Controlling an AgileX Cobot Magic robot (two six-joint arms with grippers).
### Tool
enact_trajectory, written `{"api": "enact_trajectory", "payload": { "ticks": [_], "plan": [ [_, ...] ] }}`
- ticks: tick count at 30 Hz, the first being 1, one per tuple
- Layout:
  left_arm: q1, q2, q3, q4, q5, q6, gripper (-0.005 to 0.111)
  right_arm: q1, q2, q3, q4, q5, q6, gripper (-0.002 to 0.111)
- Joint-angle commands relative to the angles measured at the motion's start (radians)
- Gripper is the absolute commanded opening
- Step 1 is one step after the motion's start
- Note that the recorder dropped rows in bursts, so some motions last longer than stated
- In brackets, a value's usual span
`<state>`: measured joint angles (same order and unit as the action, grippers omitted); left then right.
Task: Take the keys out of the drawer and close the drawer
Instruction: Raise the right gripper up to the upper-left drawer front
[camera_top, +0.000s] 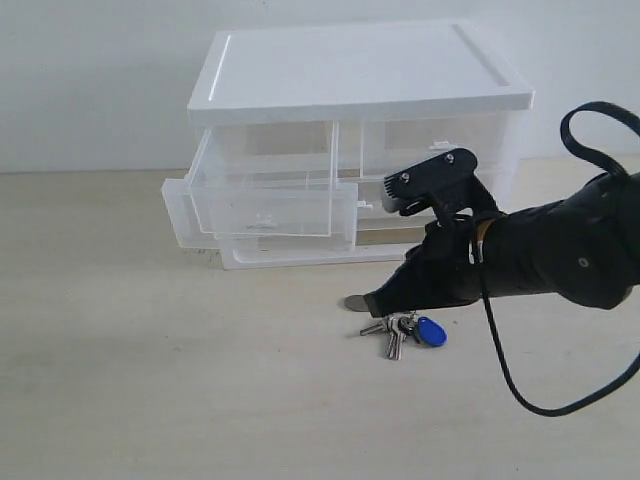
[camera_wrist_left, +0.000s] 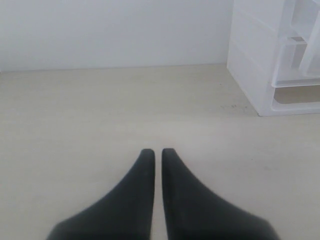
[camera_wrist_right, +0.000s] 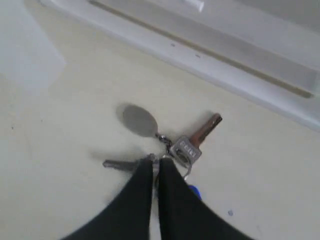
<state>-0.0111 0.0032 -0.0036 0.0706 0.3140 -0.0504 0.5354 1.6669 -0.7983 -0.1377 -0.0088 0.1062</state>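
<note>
The exterior view looks from the front, slightly above, across the pale tabletop (camera_top: 150, 400) at the white-topped clear plastic drawer unit (camera_top: 360, 90) by its far edge. The left wrist view sits low, facing the wall (camera_wrist_left: 100, 30) and the unit's corner. The right wrist view looks down, close, on the silver-grey metal keys (camera_wrist_right: 186, 149) and the unit's base, shared with the exterior view.
</note>
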Motion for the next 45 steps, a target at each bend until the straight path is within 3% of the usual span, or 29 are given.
{"api": "enact_trajectory", "payload": {
  "ticks": [1,6,11,15,20,30,38,45],
  "plan": [
    [0.002,-0.003,0.004,-0.002,0.002,-0.01,0.004,-0.006,0.005,0.042,0.002,0.031,-0.007,0.0],
    [0.002,-0.003,0.004,-0.002,0.002,-0.01,0.004,-0.011,0.146,0.058,0.02,-0.127,-0.002,0.0],
    [0.002,-0.003,0.004,-0.002,0.002,-0.01,0.004,-0.031,0.254,-0.094,0.036,0.026,-0.003,0.0],
    [0.002,-0.003,0.004,-0.002,0.002,-0.01,0.004,-0.031,0.297,-0.192,0.036,0.043,-0.001,0.0],
    [0.002,-0.003,0.004,-0.002,0.002,-0.01,0.004,-0.027,0.262,-0.205,0.046,0.125,-0.006,0.0],
    [0.002,-0.003,0.004,-0.002,0.002,-0.01,0.004,-0.004,-0.036,-0.201,0.047,0.244,-0.032,0.0],
    [0.002,-0.003,0.004,-0.002,0.002,-0.01,0.004,-0.008,-0.099,-0.201,0.024,-0.125,-0.044,0.0],
    [0.002,-0.003,0.004,-0.002,0.002,-0.01,0.004,-0.008,0.018,-0.298,0.049,-0.178,-0.056,0.0]
  ]
}}
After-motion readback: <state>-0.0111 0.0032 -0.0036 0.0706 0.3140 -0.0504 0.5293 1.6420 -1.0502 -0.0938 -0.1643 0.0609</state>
